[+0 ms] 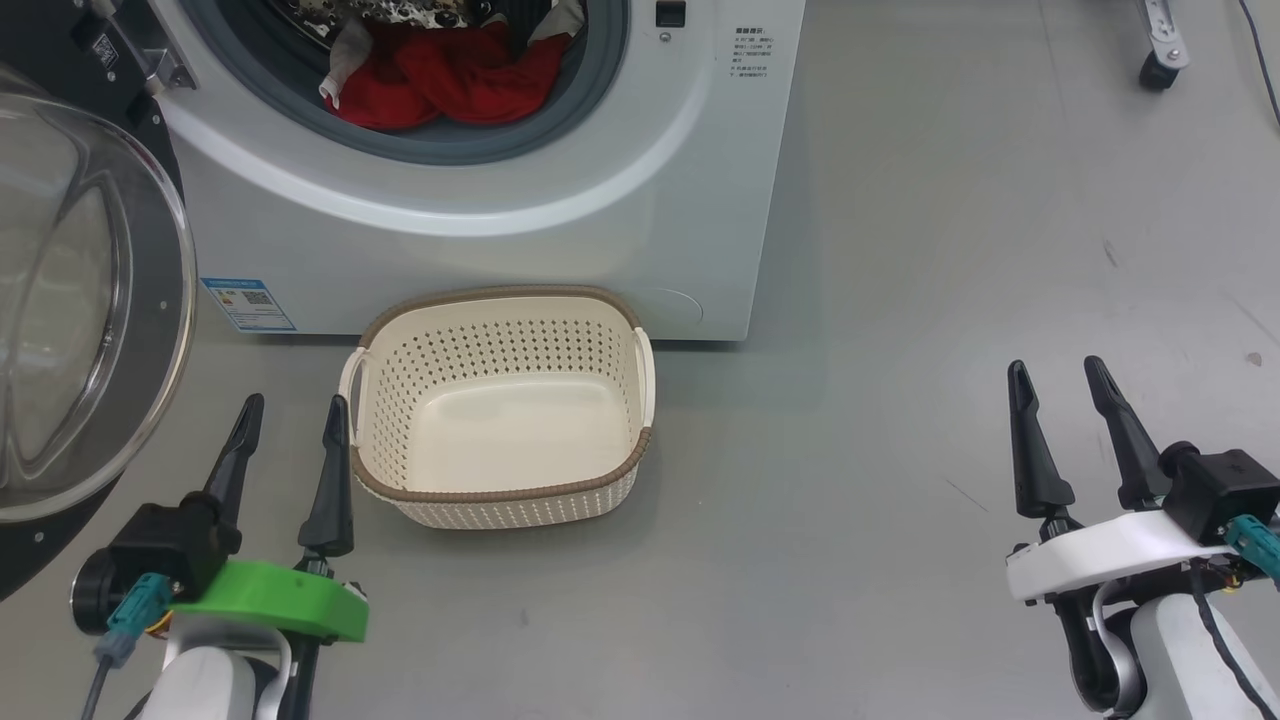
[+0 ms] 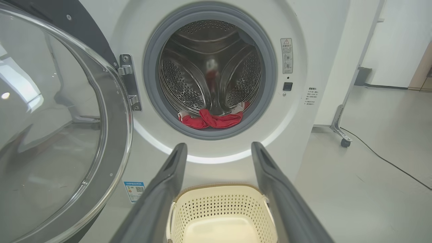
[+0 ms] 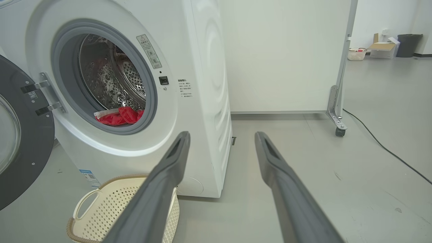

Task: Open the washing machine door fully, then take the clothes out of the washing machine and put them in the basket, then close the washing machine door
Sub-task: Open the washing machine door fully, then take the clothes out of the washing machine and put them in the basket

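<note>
Head view: washing machine door (image 1: pixel 90 300) stands open, clothes (image 1: pixel 450 80) lie in the drum.
The door is cut off by the frame's left edge. The washing machine (image 1: pixel 500 230) loses its top, so the red clothes show only partly at upper centre, on the grey ring's lip. The basket (image 1: pixel 500 490) sits mid-frame, just before the machine's front. At lower left the left gripper (image 1: pixel 296 402) is spread wide, holding nothing, just beside the basket's rim. At lower right the right gripper (image 1: pixel 1055 365) is equally wide over open floor (image 1: pixel 900 450).
</note>
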